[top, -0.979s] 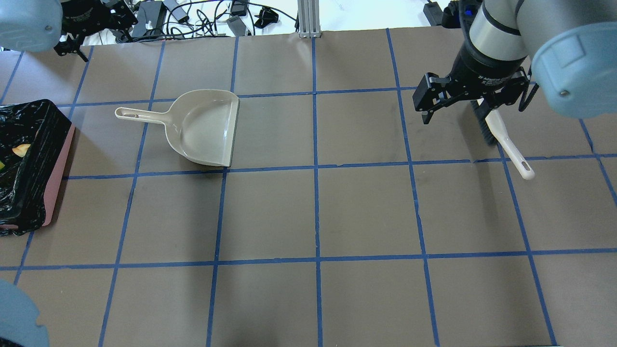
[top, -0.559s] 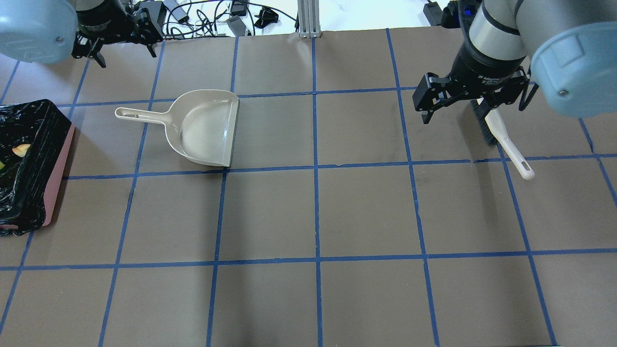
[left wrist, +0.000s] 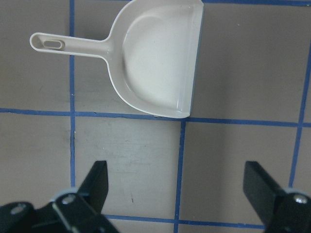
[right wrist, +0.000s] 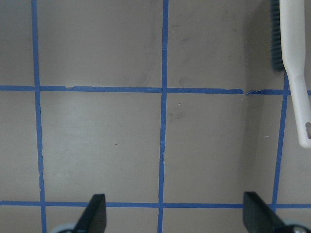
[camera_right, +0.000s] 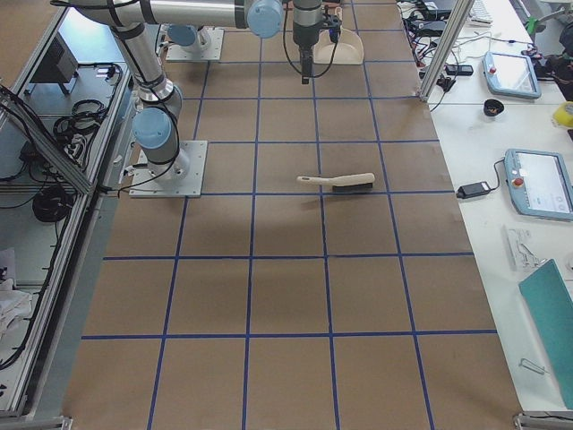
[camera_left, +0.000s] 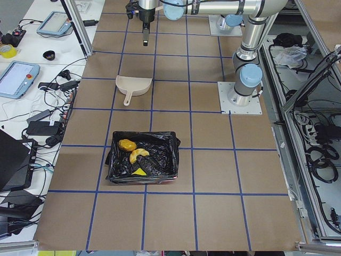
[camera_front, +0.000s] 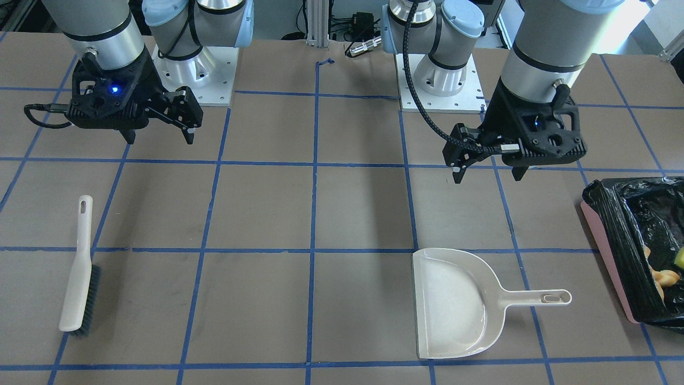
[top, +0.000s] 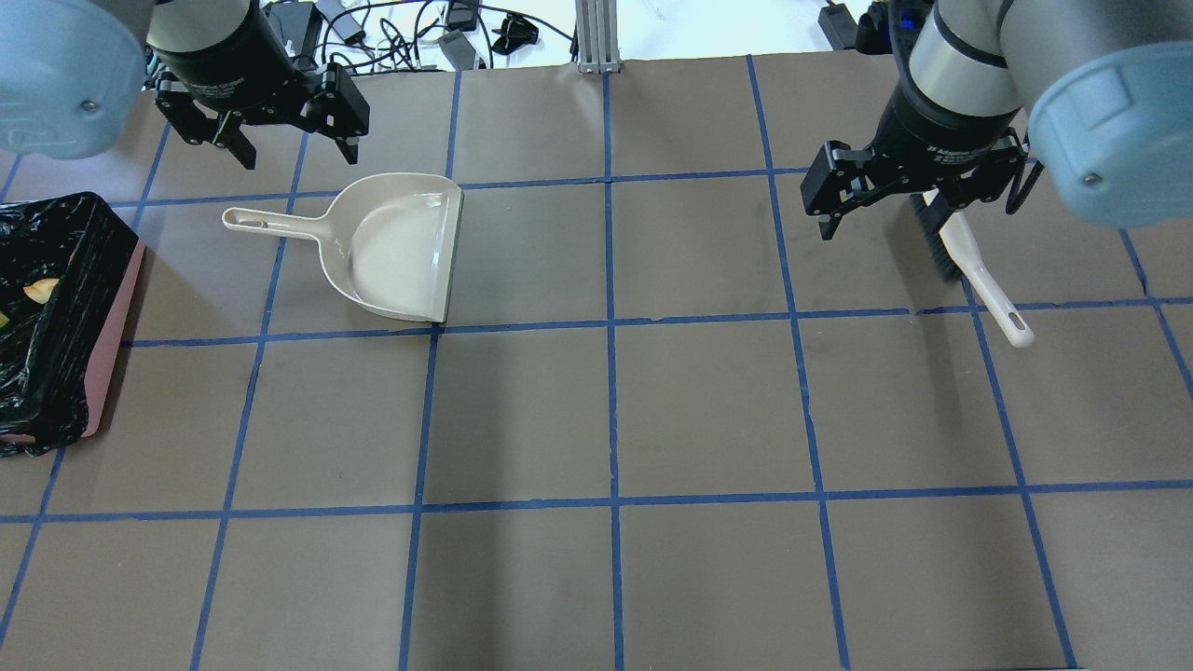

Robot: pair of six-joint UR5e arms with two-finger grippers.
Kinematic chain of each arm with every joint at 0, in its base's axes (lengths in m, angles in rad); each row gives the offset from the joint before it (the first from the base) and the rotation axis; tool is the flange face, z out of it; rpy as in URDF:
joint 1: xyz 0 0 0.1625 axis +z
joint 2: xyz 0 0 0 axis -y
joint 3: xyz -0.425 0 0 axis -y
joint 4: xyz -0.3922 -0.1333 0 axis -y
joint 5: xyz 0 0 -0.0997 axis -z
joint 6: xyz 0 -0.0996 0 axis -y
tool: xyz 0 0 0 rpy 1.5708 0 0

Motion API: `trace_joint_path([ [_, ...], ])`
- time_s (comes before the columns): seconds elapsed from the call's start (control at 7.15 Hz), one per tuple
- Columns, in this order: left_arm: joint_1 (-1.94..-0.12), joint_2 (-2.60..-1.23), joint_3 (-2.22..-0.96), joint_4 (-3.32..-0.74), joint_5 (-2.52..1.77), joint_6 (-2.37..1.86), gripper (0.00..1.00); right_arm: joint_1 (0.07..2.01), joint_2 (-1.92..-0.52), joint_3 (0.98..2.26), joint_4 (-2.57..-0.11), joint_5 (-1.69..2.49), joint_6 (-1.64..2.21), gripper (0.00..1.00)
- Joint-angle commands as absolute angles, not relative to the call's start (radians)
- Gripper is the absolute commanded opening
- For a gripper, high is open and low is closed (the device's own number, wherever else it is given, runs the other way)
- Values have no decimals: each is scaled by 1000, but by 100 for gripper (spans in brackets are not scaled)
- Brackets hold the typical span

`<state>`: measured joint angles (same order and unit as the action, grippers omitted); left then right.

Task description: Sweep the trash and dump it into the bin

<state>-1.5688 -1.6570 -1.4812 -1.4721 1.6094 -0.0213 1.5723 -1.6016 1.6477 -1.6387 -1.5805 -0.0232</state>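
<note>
The pink bin (top: 110, 326) with its black bag stands at the table's left edge; it also shows in the front view (camera_front: 601, 232). The orange-brown lump (camera_left: 127, 144), cream crescent (camera_left: 138, 155) and yellow-green wedge (camera_left: 139, 172) lie inside it. My left gripper (top: 300, 158) is open and empty, hovering just behind the beige dustpan (top: 391, 252). Its wrist view shows the dustpan (left wrist: 155, 63) lying empty ahead of the fingers (left wrist: 97, 179). My right gripper (top: 918, 219) is open and empty, above the table beside the brush (top: 979, 270).
The brush (camera_front: 77, 272) lies flat on the table, handle toward the robot, bristles on its side. The dustpan (camera_front: 454, 305) lies flat with its handle pointing to the bin. Cables and adapters (top: 391, 33) lie beyond the table's far edge.
My left arm has swung right from the far left corner and now hangs over the spot behind the dustpan handle. The right arm, dustpan, brush and bin have not moved.
</note>
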Motion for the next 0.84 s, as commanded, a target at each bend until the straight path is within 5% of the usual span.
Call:
trace_joint_path([
  [0.0, -1606, -1606, -1523, -1522, 1586, -2, 100, 1572, -1601, 1649, -1634, -1586, -31, 100],
  [0.7, -1612, -1578, -1534, -1600, 1565, 61, 98, 1572, -1603, 1649, -1634, -1586, -28, 100],
])
